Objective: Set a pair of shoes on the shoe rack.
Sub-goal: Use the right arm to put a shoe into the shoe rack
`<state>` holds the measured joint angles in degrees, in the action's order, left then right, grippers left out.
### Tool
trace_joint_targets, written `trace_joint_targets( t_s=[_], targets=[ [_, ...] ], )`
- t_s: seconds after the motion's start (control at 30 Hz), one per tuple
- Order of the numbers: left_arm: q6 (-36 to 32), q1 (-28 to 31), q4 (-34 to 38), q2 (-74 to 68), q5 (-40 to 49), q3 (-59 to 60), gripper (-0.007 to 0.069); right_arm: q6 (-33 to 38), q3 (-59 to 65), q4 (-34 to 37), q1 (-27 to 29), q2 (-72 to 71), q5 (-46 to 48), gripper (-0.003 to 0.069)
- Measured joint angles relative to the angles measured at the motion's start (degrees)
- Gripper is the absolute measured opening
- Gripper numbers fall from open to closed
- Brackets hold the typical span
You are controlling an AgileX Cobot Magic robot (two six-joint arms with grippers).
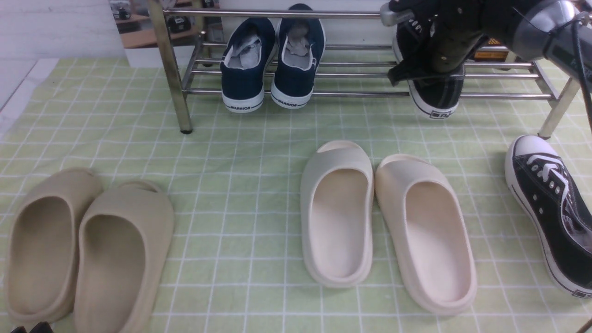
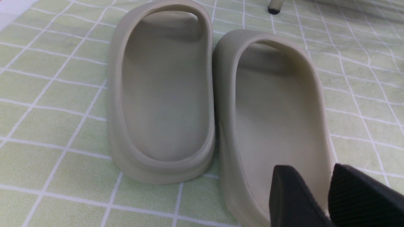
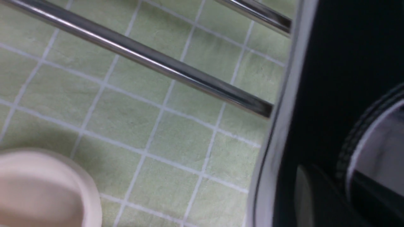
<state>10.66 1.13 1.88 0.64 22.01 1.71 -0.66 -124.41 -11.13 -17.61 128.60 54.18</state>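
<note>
Showing WARRIOR heel labels: navy sneakers (image 1: 293, 76), shoe rack (image 1: 351, 94).

pale green table cloth (image 1: 231, 152): white grid lines. shiny silver metal tube rack (image 1: 351, 94): unpatterned. navy blue canvas sneakers (image 1: 245, 69): white soles, grey lining. black canvas low-top sneakers (image 1: 550, 208): white laces, toe caps, soles. tan foam slides (image 1: 115, 245), cream foam slides (image 1: 337, 217): plain.
</note>
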Motion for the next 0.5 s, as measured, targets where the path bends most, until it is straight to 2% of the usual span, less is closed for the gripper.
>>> trace_joint_targets(
  t_s=[0.2, 0.33, 0.4, 0.5],
  targets=[
    [0.0, 0.0, 0.0, 0.0, 0.0, 0.0, 0.0207, 0.7, -0.4, -0.2, 0.1, 0.0, -1.6, 0.0175],
    [0.0, 0.0, 0.0, 0.0, 0.0, 0.0, 0.0213, 0.7, -0.4, 0.3, 0.1, -0.6, -0.1, 0.031],
    [0.0, 0.0, 0.0, 0.0, 0.0, 0.0, 0.0216, 0.7, -0.4, 0.7, 0.0, -2.4, 4.1, 0.038],
    [0.0, 0.0, 0.0, 0.0, 0.0, 0.0, 0.0216, 1.0, -0.4, 1.7, 0.0, -5.7, 10.1, 0.0442]
  ],
)
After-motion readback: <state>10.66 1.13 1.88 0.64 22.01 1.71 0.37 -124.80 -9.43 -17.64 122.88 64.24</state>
